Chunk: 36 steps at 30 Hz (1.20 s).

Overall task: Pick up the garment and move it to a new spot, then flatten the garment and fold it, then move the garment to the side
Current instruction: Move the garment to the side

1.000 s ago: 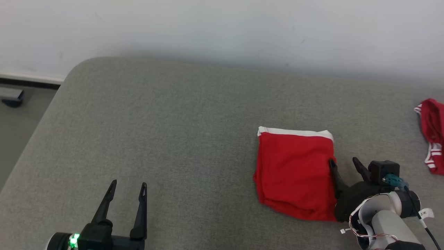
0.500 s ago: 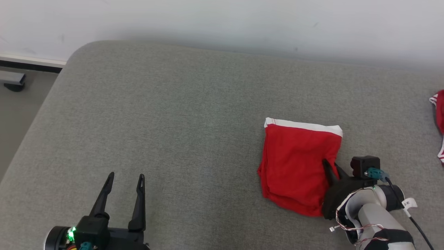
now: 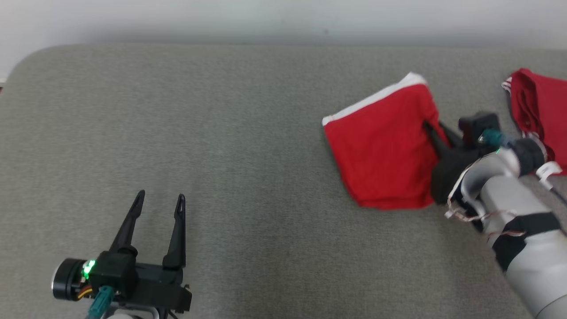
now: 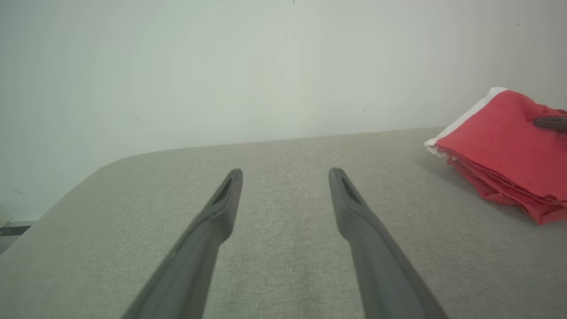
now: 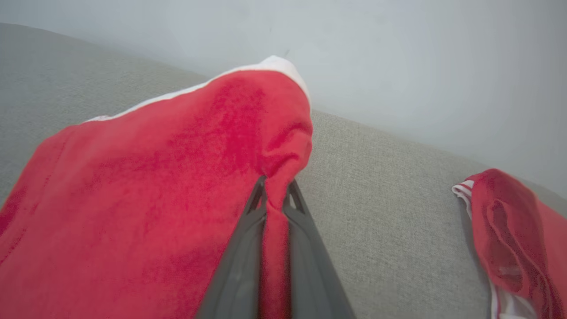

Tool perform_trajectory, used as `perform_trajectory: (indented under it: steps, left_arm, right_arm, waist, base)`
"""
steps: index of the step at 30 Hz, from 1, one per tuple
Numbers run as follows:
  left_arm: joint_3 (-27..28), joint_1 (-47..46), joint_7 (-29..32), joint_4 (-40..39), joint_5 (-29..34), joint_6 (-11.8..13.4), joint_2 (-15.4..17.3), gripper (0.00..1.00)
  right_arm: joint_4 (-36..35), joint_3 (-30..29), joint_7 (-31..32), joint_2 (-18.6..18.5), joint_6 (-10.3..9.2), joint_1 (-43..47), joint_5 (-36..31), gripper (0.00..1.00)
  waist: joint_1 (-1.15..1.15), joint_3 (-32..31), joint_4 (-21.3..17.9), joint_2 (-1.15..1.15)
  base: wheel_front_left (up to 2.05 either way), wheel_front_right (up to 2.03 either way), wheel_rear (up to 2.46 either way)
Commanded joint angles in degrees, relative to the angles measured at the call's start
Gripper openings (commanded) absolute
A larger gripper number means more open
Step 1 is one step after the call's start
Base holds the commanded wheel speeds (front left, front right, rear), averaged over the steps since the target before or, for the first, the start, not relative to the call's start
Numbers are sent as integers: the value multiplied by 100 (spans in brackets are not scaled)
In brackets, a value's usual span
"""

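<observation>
garment (image 3: 381, 155): folded red stack with a white band, on the right of the grey cushion (image 3: 221, 133), near a second red garment (image 3: 536, 106)
right end effector (image 3: 432, 130): pinching the garment's right edge, cloth bunched between its fingers
left end effector (image 3: 161, 195): spread, holding nothing, well apart
handling: light, soft and limp; the fold likely sags, so grip all layers
</observation>
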Motion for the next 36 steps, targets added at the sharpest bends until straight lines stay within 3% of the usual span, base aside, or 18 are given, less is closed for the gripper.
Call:
perform_trajectory:
  steps: [1,9,17,24,36]
  left_arm:
    - [-15,-129,-16,-33,52,-3,44,100]
    - [-128,-519,-16,-244,106,-49,285,100]
    - [20,-630,-17,-741,135,-48,543,100]
    - [142,-608,-17,-1382,197,-16,778,100]
    - [295,-566,359,-2576,292,34,1133,100]
  right_arm:
    - [-68,106,34,-121,-18,-189,114,0]
    - [-434,685,305,-1027,-18,-1064,565,0]
    - [-772,858,442,-1940,-18,-1547,1054,0]
    - [-835,913,626,-2232,-18,-1985,1298,0]
    - [-414,1059,516,-2718,-18,-2840,787,0]
  waist:
    - [-1,395,-389,-1]
    - [-1,1164,-888,-1]
    - [-1,1620,-1298,-1]
    - [-1,2002,-1599,-1]
    - [-1,2696,-1847,-1]
  base:
    - [0,0,0]
    - [0,0,0]
    - [0,0,0]
    - [0,0,0]
    - [0,0,0]
